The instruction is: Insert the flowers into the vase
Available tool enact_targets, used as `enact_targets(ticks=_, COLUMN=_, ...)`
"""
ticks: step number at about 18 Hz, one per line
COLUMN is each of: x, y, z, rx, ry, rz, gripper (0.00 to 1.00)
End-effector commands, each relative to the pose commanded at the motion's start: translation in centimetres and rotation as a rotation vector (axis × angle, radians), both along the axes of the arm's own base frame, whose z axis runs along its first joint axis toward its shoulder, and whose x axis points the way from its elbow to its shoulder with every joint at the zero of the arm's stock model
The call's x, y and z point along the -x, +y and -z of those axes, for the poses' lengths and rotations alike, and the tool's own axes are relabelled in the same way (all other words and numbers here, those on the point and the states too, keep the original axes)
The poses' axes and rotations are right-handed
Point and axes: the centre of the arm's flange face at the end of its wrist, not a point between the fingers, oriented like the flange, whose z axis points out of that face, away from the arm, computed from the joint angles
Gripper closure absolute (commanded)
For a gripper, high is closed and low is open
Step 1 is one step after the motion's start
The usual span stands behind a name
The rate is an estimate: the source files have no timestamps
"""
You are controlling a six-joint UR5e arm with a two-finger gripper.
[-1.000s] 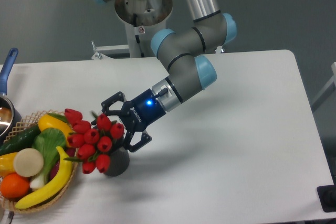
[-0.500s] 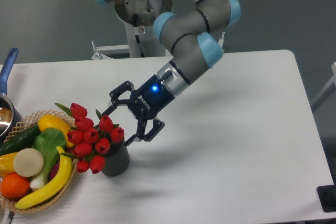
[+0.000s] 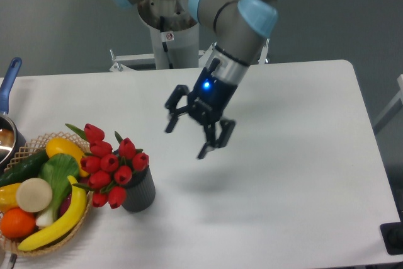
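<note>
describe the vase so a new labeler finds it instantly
Start at the wicker basket of fruit and vegetables at the table's front left corner. Immediately right stands the vase: a small, nearly black ribbed cylinder, the only container holding the flowers.

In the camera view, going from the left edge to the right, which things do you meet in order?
Metal pot → wicker basket of fruit and vegetables → flowers → vase → gripper, open above the table.

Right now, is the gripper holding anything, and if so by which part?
Nothing. The gripper is open and empty above the table; the flowers sit in the vase.
</note>
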Motion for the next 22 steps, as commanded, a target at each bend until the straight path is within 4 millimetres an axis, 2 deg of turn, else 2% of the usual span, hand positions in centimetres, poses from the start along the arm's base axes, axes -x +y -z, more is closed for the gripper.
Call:
enact_targets(ticks=4, x=2.3, y=-3.9, z=-3.0, rx=0.079, ry=0.118, rz=-0.117, gripper=0.00)
enact_targets(ticks=8, x=1.9, y=-6.4, z=-5.2, rx=0.203, ry=0.249, rz=-0.162, gripper=0.00)
enact_targets(ticks=12, x=1.3, y=-8.5, z=-5.8, rx=0.336, ry=0.331, rz=-0.055, gripper=0.00)
enact_targets(ticks=14, x=1.5, y=-10.2, z=-5.9, rx=0.400, ry=0.352, rz=-0.007, gripper=0.00)
enact_targets(ticks=18, x=1.6, y=-12.5, z=-6.5, rx=0.442, ry=0.372, rz=0.047, gripper=0.00)
enact_targets(ticks=22, x=1.4, y=-12.9, z=-6.6, rx=0.482, ry=0.396, rz=0.111, gripper=0.00)
